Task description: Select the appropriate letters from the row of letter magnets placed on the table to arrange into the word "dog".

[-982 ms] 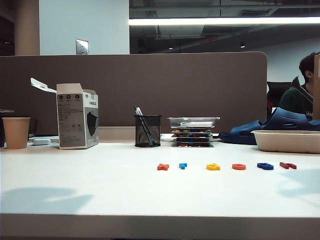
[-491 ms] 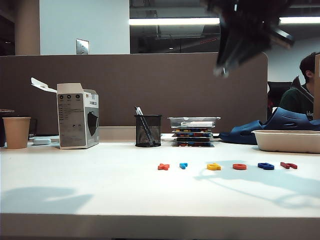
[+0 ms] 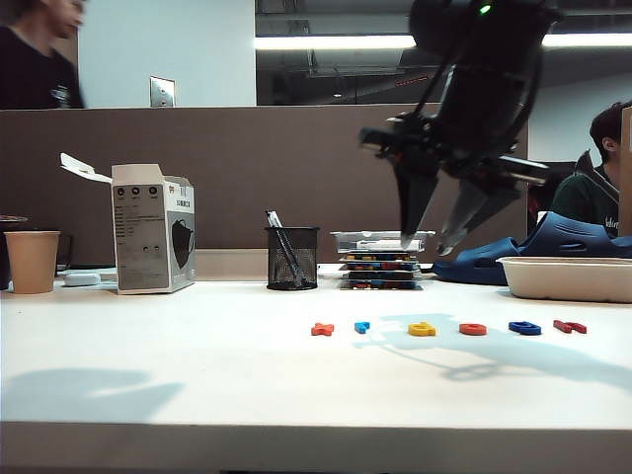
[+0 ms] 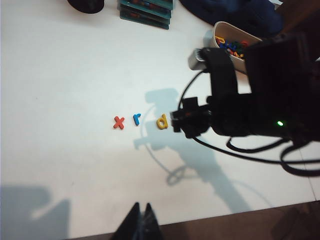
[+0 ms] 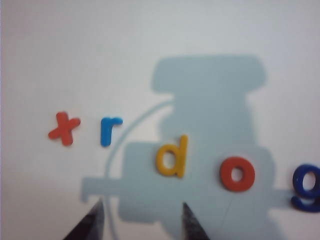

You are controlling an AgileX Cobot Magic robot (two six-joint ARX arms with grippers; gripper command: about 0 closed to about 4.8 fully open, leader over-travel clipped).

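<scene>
My right pincer hangs above the wide white matte worktop, its jaws spread apart and empty, over the row of small flat plastic letter magnets. All six lie in one line, none lifted: orange x-shaped piece, light blue "r", yellow "d", orange-red ring "o", dark blue "g", dark red piece.

Step in hand, as I judge it: come down on the "d" first. To do it well:
- centre the fingertips so the "d" sits between them, not off toward the "r";
- keep clear of the "o", which lies just beside it;
- the piece is thin and flat, so the tips should reach the worktop before closing, or they may slide over it.

Views:
- Right wrist: reads the letters plainly; the "d" lies near my two dark fingertips and slightly off their midline, toward the "o". The dark red piece is out of frame.
- Exterior: shows my height above the row, which the wrist view does not give.
- Left wrist: my left pincer, apparently closed on nothing, sits at the near edge, well apart from the letters; my right arm hides "o", "g" and the red piece. A tray of spare letters shows its contents only here.
</scene>
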